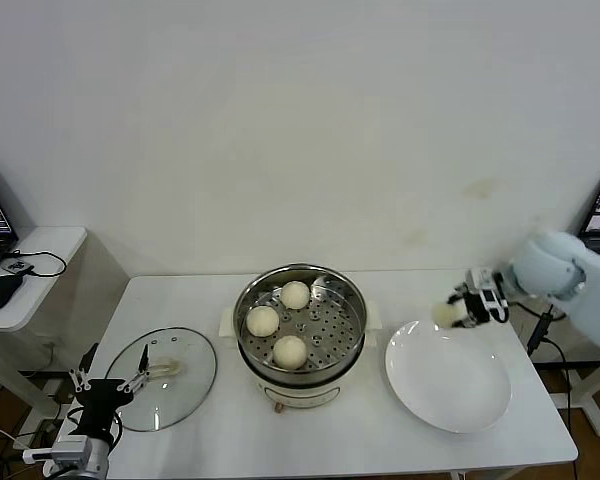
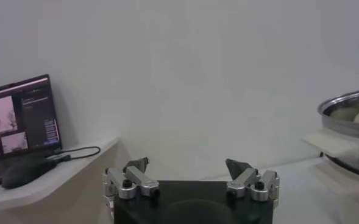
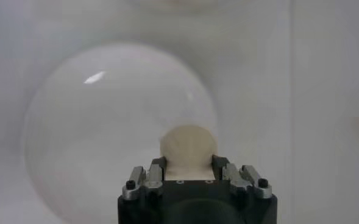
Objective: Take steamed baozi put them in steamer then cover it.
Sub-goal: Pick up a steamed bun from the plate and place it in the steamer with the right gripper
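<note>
Between the fingers of the right gripper [image 3: 189,159] sits one steamed baozi [image 3: 188,152], clamped from both sides; the right wrist view shows this plainly, with the bun's cream surface filling the gap between the jaws and the white plate [image 3: 94,122] spread out beyond it; the head view shows the same bun [image 1: 446,314] only as a small pale lump at the tip of the right gripper [image 1: 458,311], just above the plate's [image 1: 450,385] far rim. Toward the robot's left of that gripper stands the steamer [image 1: 300,325], its perforated tray carrying three more buns [image 1: 290,351], which the right wrist view does not show; the left wrist view catches only the steamer's rim [image 2: 350,112] with one bun peeking over it. Farther still from the right gripper, the cover [image 1: 165,375] lies flat on the white table [image 1: 230,440]; just beside it hovers the left gripper [image 1: 104,383], fingers spread wide and holding nothing, as the left wrist view [image 2: 190,170] confirms; that view also shows a laptop [image 2: 17,115] and a mouse [image 2: 27,173] on a side desk [image 2: 45,185].
</note>
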Robot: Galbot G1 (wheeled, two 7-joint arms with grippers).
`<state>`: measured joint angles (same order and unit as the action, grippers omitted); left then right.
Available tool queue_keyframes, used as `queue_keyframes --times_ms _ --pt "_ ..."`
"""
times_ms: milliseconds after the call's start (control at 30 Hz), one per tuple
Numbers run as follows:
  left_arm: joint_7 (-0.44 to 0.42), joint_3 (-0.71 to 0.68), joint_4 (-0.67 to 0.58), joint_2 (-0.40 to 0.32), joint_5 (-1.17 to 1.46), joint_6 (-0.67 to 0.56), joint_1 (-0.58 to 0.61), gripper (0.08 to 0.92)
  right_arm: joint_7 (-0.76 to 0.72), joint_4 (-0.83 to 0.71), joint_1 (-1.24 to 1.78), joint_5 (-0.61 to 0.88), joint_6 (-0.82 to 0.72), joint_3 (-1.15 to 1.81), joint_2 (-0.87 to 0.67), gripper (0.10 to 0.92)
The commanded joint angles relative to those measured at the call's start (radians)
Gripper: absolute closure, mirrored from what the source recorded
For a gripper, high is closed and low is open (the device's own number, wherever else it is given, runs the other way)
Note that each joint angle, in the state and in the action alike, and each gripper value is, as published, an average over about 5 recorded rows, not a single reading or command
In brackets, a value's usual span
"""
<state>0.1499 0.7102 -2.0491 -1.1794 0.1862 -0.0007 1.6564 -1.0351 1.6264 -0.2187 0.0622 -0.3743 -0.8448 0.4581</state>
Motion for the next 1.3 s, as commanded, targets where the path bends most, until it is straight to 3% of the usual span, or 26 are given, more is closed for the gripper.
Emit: queue_keyframes --times_ms 33,267,600,933,1300 --pt "0.000 -0.003 0.006 0.002 0.000 0.001 -0.003 0.177 0.052 0.097 -0.448 0.300 -0.127 -0.316 0.119 0.533" --pt "0.000 0.001 0.016 -0.001 0.000 -0.001 -0.004 0.177 0.147 0.065 -0.438 0.446 -0.231 -0.360 0.334 0.533" --pt "-0.001 0.015 0.024 -0.002 -0.002 -0.009 -0.002 0.177 0.224 -0.021 -0.304 0.455 -0.286 -0.358 0.493 0.530" --pt "-0.001 0.027 0.021 -0.002 -0.001 -0.016 0.008 0.177 0.236 -0.139 -0.201 0.386 -0.300 -0.369 0.577 0.517" --pt "0.000 0.026 0.023 -0.005 0.000 -0.018 0.005 0.177 0.227 -0.151 -0.178 0.332 -0.316 -0.376 0.569 0.513"
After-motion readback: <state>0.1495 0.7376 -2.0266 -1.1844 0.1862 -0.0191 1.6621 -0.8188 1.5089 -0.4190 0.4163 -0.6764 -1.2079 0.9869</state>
